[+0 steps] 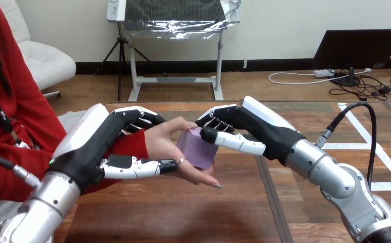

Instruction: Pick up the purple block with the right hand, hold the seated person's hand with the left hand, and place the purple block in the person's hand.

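Observation:
The purple block (196,150) rests in the palm of the person's hand (165,142), which reaches in from the left above the table. My right hand (244,124) is over the block, its thumb and fingers pinching the block's top and near side. My left hand (104,144) wraps the person's wrist: its fingers curl over the top and its thumb runs along the underside toward the palm.
The wooden table (183,212) spreads out below both hands. White tape lines (365,136) mark its right part. The person sits at the left edge, close to my left arm.

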### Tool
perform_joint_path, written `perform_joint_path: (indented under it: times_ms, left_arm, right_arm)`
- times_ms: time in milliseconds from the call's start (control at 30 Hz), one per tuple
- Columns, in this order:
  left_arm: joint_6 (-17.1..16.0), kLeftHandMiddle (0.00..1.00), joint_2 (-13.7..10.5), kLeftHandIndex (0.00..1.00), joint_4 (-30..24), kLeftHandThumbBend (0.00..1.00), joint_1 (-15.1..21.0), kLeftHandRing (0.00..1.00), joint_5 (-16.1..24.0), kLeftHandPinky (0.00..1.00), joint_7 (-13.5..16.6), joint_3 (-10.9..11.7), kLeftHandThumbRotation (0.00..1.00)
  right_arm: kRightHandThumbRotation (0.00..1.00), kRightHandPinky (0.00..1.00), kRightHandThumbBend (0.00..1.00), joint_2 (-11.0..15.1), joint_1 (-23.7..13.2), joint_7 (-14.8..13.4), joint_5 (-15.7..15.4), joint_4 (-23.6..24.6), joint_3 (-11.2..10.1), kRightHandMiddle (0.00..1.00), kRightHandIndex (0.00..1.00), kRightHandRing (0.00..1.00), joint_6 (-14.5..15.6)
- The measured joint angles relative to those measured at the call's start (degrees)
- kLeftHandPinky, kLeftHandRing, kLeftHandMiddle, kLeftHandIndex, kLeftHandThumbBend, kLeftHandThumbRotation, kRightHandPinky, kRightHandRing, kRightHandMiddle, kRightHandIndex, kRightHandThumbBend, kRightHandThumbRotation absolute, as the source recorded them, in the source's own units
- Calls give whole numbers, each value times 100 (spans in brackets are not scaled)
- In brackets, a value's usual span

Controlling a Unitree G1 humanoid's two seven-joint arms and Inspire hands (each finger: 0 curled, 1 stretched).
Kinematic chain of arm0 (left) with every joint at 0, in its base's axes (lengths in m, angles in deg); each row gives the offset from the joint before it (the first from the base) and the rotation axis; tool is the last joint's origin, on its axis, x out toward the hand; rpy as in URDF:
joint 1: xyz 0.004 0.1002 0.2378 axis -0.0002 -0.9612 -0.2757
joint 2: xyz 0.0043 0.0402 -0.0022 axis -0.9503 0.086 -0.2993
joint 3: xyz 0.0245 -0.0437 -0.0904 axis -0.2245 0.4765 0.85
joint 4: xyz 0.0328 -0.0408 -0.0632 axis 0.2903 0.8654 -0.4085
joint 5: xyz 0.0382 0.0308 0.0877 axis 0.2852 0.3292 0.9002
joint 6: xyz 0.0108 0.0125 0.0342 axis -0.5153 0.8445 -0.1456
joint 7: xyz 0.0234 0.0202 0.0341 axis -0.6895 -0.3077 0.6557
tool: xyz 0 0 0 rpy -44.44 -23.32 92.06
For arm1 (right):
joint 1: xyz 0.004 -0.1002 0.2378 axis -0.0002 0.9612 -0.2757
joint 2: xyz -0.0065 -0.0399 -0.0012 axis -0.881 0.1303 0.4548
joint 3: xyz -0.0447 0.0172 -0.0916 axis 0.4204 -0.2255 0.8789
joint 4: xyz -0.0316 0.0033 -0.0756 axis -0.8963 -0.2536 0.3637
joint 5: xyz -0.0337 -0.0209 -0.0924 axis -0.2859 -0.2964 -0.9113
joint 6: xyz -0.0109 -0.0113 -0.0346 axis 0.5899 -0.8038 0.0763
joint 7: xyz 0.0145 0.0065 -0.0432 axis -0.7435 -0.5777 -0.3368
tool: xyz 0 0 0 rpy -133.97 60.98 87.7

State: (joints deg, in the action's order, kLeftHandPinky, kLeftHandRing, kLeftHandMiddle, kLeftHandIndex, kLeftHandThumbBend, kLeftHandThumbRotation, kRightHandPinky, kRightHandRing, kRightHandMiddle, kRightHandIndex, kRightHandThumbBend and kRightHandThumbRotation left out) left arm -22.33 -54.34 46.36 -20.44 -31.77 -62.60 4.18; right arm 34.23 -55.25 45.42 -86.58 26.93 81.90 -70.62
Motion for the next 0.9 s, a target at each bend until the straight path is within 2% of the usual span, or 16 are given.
perform_joint_path:
  times_ms: [233,567,767,900]
  left_arm:
    - [-39,82,70,82,-104,100,-216,78,-29,63,62,21,71]
    - [-300,88,261,87,-92,100,-581,86,-82,69,304,21,82]
    - [-557,90,407,89,-45,100,-827,89,7,73,554,5,94]
    - [-727,91,515,90,6,100,-996,90,140,74,819,-3,97]
  right_arm:
    - [100,56,92,3,93,115,99,2,-77,67,70,64,37]
    - [100,57,96,14,328,286,289,8,-216,69,72,66,53]
    - [100,59,98,12,500,380,464,15,-310,71,74,67,37]
    - [100,60,99,12,630,431,576,47,-393,72,75,68,26]
